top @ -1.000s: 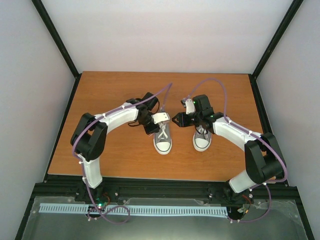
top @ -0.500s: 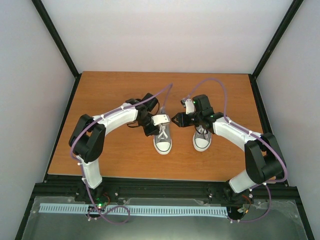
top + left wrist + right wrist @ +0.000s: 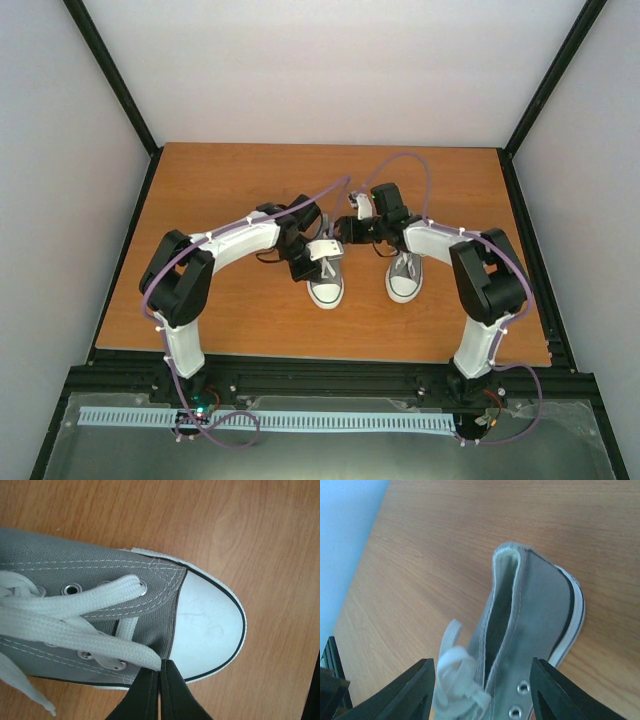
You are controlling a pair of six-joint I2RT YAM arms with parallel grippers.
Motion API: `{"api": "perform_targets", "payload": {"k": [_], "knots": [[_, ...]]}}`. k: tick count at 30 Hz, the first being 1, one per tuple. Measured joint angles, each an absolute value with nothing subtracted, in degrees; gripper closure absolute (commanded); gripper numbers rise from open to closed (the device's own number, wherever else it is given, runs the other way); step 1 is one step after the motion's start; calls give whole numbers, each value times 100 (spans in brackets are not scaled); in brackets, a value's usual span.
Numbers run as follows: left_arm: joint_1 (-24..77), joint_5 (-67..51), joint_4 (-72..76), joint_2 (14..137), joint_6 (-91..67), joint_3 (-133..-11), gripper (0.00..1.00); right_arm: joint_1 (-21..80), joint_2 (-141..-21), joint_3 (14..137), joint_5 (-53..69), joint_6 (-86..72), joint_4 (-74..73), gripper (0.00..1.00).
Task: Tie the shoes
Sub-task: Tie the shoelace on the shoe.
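Observation:
Two grey canvas sneakers stand side by side, toes toward me: the left shoe (image 3: 326,291) and the right shoe (image 3: 404,280). My left gripper (image 3: 322,254) is over the left shoe's front. In the left wrist view it (image 3: 161,672) is shut at the edge of the white toe cap (image 3: 210,625), with a white lace (image 3: 90,640) running taut into its tips. My right gripper (image 3: 346,229) is at the left shoe's heel end. In the right wrist view it (image 3: 481,666) is open, straddling the shoe's collar (image 3: 540,600) and a loose lace loop (image 3: 452,672).
The shoes stand on a brown wooden table (image 3: 220,180) with black frame posts and pale walls round it. The right shoe lies inside the bend of my right arm (image 3: 440,243). Purple cables arch over both arms.
My right gripper has moved slightly left, closer to the left shoe's heel. My left gripper has shifted slightly toward the toe.

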State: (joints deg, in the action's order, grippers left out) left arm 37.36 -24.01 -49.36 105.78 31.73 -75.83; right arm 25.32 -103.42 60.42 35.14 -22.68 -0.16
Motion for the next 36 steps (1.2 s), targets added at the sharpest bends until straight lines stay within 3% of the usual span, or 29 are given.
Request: {"api": "perform_targets", "payload": {"k": [8,12,16,19,24,28,31,36], "knots": [[3736,-2536,-4971,10569,3175,-7566,96,2530,-10768,6549,3903,-2169,10,51],[3736,-2536,-5002,10569,3205,-7566,69,2532,-10868,6632,4010,-2106,-5,52],[3710,-2510,-5164,10567,3306,-7612,54,2532,-10925,6661,4071,-1988,-123,58],[3594,-2539,-5463,10558,3387,-7905,53,2532,-10995,6759,4106,-1887,-189,72],[3208,-2561,-5535,10436,3354,-8490,54,2532,-11041,6816,4145,-1776,-270,86],[3024,-2438,-5253,10398,3103,-8672,63,2532,-11039,6816,4163,-1730,-344,95],[3070,-2342,-4991,10488,2910,-8676,66,2532,-11032,6816,4156,-1712,-377,97],[3216,-2222,-4602,10807,2698,-8650,56,2532,-10916,6785,4134,-1741,-373,97]]}}
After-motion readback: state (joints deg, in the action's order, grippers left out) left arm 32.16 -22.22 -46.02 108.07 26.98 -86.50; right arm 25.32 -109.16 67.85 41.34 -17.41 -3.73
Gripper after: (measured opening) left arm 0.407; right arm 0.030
